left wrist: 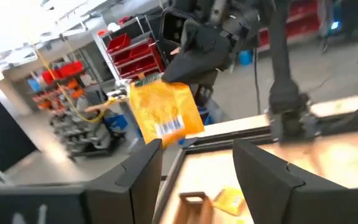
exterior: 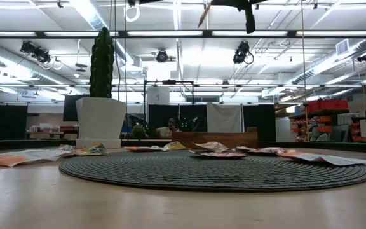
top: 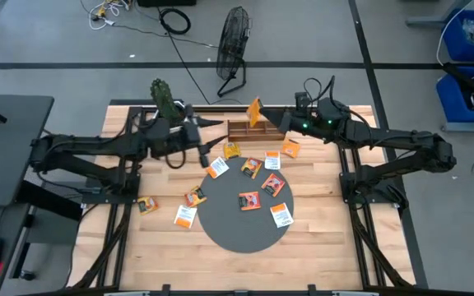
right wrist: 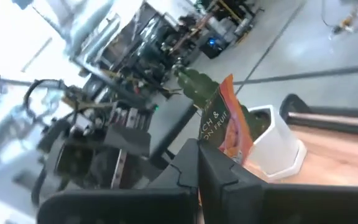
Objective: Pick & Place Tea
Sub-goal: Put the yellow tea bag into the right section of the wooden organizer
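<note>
Bright ceiling strip lights (exterior: pixel 170 33) glare overhead; both wrist views look motion-blurred, perhaps slightly overexposed; shadows are soft.

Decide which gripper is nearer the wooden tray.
Right. The right gripper, shut on an orange sachet, hangs over the wooden tray's middle; the left gripper, open, sits further off, to its left.
</note>
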